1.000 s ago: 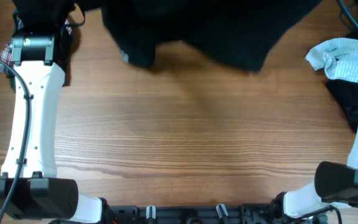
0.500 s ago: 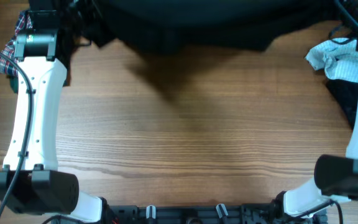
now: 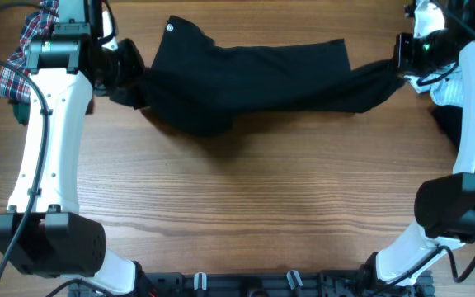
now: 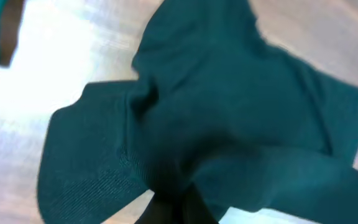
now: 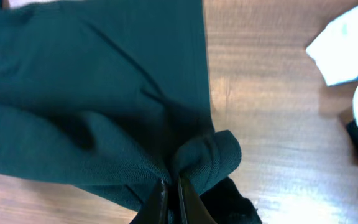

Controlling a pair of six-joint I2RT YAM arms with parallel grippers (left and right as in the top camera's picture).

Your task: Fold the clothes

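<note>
Over the far side of the wood-grain table [image 3: 246,190], a black T-shirt [image 3: 254,78] of soft knit stretches in a sagging band between both arms. The left gripper [image 3: 129,73] is clamped on one bunched end and the right gripper [image 3: 396,64] pinches the other. A crumpled plaid garment [image 3: 13,70] lies far left and a light blue one [image 3: 445,91] far right. The shirt's small white logo [image 3: 170,28] is unreadable.

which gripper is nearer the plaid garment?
Left. The left gripper, shut on the black T-shirt, is right beside the plaid garment; the right gripper grips the shirt's other end across the table.
</note>
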